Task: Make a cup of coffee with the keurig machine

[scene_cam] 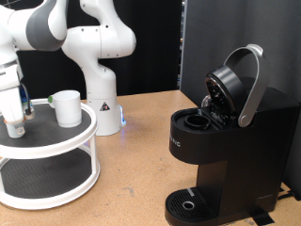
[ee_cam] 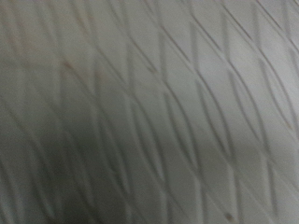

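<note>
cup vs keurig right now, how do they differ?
The cup is small, white and round; the keurig is large, black and boxy. The cup stands on the upper tier of a white stand at the exterior view's left; the keurig stands on the table at the right, lid raised. Both are upright.

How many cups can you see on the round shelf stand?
1: the cup stands on the upper tier of the stand, at the exterior view's left, beside the gripper. The arm may hide something smaller.
</note>
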